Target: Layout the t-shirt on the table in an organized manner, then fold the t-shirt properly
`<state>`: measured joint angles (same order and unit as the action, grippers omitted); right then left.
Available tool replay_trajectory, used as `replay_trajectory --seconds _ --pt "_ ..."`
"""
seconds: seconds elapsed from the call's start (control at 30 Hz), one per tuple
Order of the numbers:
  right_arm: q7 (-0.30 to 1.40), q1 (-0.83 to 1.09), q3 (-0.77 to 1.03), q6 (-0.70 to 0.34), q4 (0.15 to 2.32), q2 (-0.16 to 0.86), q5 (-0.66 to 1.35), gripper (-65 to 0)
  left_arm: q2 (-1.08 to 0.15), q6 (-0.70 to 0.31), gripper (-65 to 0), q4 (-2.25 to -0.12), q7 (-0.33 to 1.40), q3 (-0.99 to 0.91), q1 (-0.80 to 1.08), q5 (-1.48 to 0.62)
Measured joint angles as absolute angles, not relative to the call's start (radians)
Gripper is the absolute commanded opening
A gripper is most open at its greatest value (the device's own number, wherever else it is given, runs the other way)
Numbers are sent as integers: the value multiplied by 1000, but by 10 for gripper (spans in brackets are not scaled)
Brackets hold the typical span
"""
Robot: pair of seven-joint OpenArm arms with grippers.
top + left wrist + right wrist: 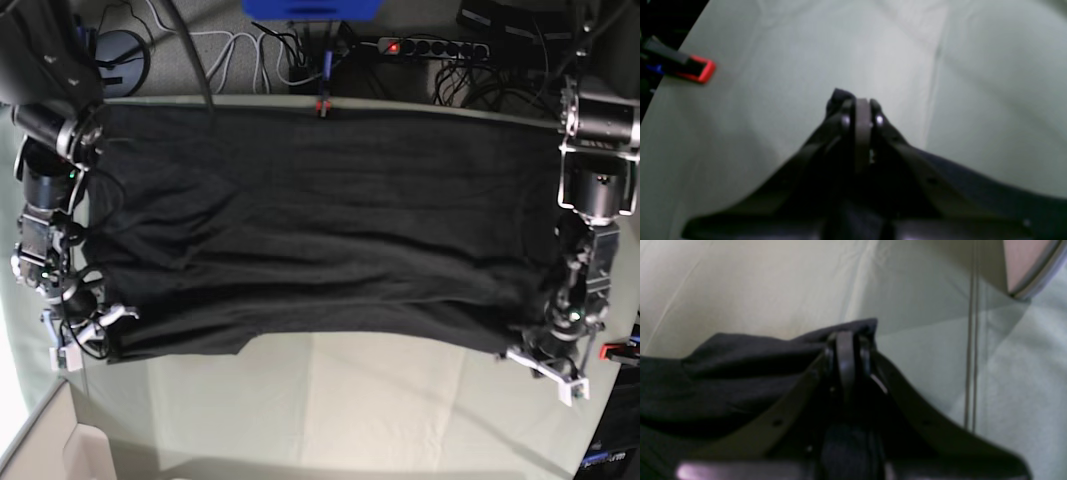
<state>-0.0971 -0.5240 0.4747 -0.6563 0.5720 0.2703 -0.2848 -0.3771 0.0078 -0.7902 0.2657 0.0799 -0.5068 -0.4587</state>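
The black t-shirt (320, 230) lies spread wide across the far half of the table (350, 400), plain dark side up, no print showing. My left gripper (545, 350) is at the shirt's near corner on the base view's right. In the left wrist view the gripper (862, 106) is shut, with a small fold of the dark t-shirt (837, 95) pinched at its tip. My right gripper (100, 325) is at the shirt's near corner on the base view's left. In the right wrist view the gripper (848, 343) is shut on the bunched shirt edge (740, 373).
Red clamps sit at the table's far edge (322, 105) and at its right edge (615, 350); one also shows in the left wrist view (700, 68). A power strip (430, 47) and cables lie beyond the far edge. Bare cloth-covered table lies in front of the shirt.
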Motion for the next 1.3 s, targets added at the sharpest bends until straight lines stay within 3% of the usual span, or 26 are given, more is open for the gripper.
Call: replay_trajectory --seconds 0.3,0.53,0.8,1.07,1.3 --pt "-97 -505 514 -677 725 256 -281 -650 -411 11 -649 -891 283 81 -508 -571" --pt "3 -471 616 -677 791 255 -246 -650 -436 12 -649 -912 289 81 -470 -639" --pt "13 -303 622 -683 970 210 -233 -650 -442 11 -649 -913 284 80 -421 -667" --pt "2 -185 619 -684 1089 156 -228 -650 -452 16 -649 -1100 288 -104 -298 -663" --pt "0 -125 609 -684 1172 151 -167 -650 -452 12 -649 -1180 287 -136 -238 -665"
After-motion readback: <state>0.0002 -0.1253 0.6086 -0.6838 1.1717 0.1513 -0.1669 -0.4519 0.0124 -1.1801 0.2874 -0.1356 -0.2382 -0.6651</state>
